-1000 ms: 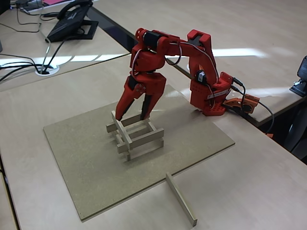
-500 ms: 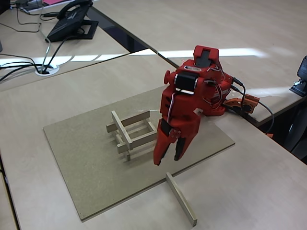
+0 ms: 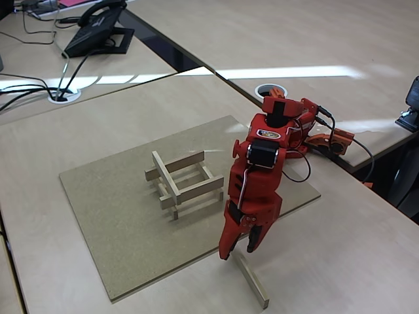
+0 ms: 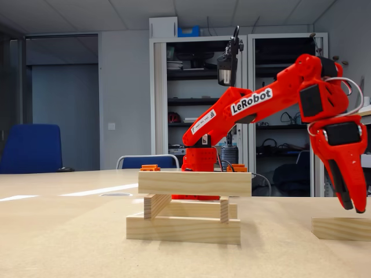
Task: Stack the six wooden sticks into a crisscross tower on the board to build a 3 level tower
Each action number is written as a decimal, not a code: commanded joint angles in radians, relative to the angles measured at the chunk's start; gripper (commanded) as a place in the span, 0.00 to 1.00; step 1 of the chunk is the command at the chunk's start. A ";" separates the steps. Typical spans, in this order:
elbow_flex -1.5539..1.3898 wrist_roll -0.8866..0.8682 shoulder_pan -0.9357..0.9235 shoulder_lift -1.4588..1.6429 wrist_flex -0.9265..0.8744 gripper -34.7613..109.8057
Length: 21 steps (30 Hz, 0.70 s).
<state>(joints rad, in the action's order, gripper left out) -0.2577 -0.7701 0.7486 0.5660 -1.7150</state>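
Observation:
The crisscross tower stands on the board. It has two full levels, and one stick lies across the top at its left side. A single loose wooden stick lies on the tabletop just off the board's near edge. My red gripper points down right above the far end of that stick. It is open, with nothing between the fingers and a small gap below the tips.
My arm's base sits at the board's right corner, with an orange part and cable beside it. A desk phone and cables lie at the back left. A dark device stands at the right edge.
The arm has swung away from the tower, toward the front right, and lowered. The gripper now hangs over the loose stick. The tower has not moved.

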 commanded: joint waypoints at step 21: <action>0.186 -0.066 0.037 -0.146 0.046 0.30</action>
<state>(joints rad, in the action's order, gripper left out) -0.0859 -0.8115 0.7915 0.3912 -1.6828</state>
